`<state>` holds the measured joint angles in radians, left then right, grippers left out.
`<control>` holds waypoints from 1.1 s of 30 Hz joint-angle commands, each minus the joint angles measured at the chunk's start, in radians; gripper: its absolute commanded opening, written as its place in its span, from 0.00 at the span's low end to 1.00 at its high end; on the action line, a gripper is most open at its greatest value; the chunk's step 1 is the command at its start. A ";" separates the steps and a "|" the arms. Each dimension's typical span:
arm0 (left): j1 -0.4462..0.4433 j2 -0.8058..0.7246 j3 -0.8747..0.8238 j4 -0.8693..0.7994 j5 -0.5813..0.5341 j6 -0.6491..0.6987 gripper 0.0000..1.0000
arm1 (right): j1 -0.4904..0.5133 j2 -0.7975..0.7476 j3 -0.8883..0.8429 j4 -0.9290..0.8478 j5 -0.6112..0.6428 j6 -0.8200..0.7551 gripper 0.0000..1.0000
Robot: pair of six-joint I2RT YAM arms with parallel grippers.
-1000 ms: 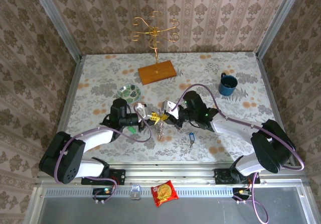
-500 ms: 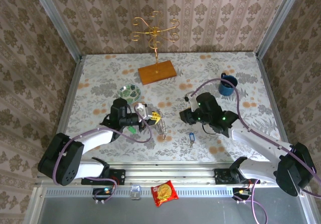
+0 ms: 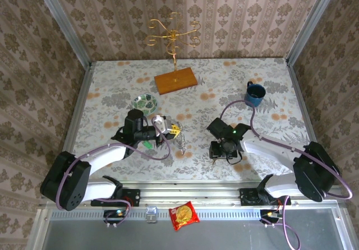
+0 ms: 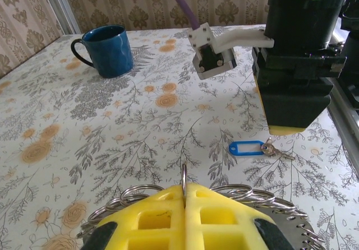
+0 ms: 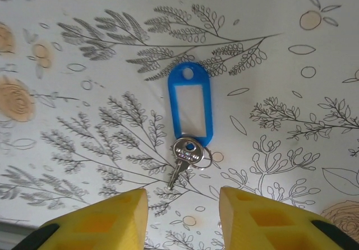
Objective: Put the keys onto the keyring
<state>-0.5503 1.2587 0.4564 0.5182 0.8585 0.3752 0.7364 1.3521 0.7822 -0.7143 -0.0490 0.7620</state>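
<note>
**A:** Which step is this?

**B:** Fetching the blue key, I'd say. The right pincer [image 5: 182, 197] hangs above the table, fingers partly apart with nothing between them. The blue key [image 5: 189, 107] lies flat just ahead of its tips, in line with the gap, tag pointing away.

**A:** And the keyring?

**B:** The left pincer [image 4: 184, 189] is closed on the keyring [image 3: 180, 139], one thin loop nipped between its pads. A green speck [image 3: 147, 144] just behind that pincer may be the green key, but it's too small to be sure.

**A:** Next move?

**B:** Drop straight down and close on the tag, not the slim shaft. Then carry it over to the ring, well off to the right pincer's left.

**A:** Containers?

**B:** The patterned bowl [image 3: 145, 102] is just beyond the left pincer, and I see nothing in it. The blue mug [image 3: 254, 94] is well beyond the right pincer; its inside is dark, so I cannot tell.
</note>
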 commanded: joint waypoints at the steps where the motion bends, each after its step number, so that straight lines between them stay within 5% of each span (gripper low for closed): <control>1: -0.007 -0.015 0.034 0.000 0.001 0.022 0.00 | 0.025 0.032 0.003 -0.028 0.063 -0.042 0.40; 14: -0.010 0.003 0.051 -0.010 0.006 0.023 0.00 | 0.058 0.205 0.090 -0.052 0.158 -0.173 0.31; 29: -0.010 0.008 0.067 -0.037 0.004 0.036 0.00 | 0.059 0.230 0.130 -0.061 0.151 -0.197 0.01; 33: -0.010 0.005 0.067 -0.037 0.002 0.037 0.00 | 0.059 0.218 0.150 -0.058 0.127 -0.199 0.00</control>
<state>-0.5560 1.2629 0.4923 0.4774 0.8509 0.3901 0.7902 1.5795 0.8982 -0.7422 0.0753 0.5709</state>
